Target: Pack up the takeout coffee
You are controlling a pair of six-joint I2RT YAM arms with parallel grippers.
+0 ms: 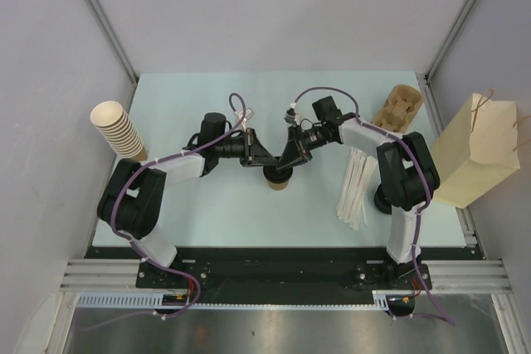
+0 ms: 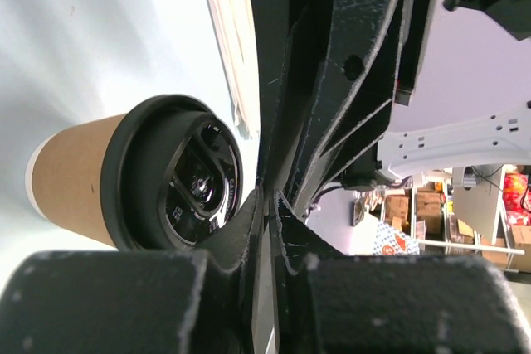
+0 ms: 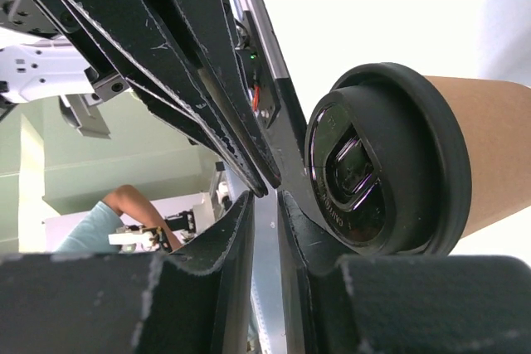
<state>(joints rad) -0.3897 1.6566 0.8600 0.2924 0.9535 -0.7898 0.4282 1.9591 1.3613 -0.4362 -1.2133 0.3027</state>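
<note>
The takeout coffee cup (image 1: 277, 179) is tan-brown with a black lid and stands mid-table. In the left wrist view its lid (image 2: 176, 176) faces the camera, and it also shows in the right wrist view (image 3: 383, 159). My left gripper (image 1: 267, 161) and right gripper (image 1: 289, 159) meet tip to tip just above the lid. Both are shut on nothing. The left gripper (image 2: 269, 203) lies against the lid's rim. The right gripper (image 3: 265, 198) shows only a thin slit, also beside the rim. The brown pulp carrier tray (image 1: 398, 108) lies at the back right, apart from both grippers.
A tall stack of nested tan cups (image 1: 119, 128) lies at the left edge. A tan paper bag (image 1: 481, 151) stands at the right edge. White stirrer sticks (image 1: 355, 186) lie beside the right arm's base.
</note>
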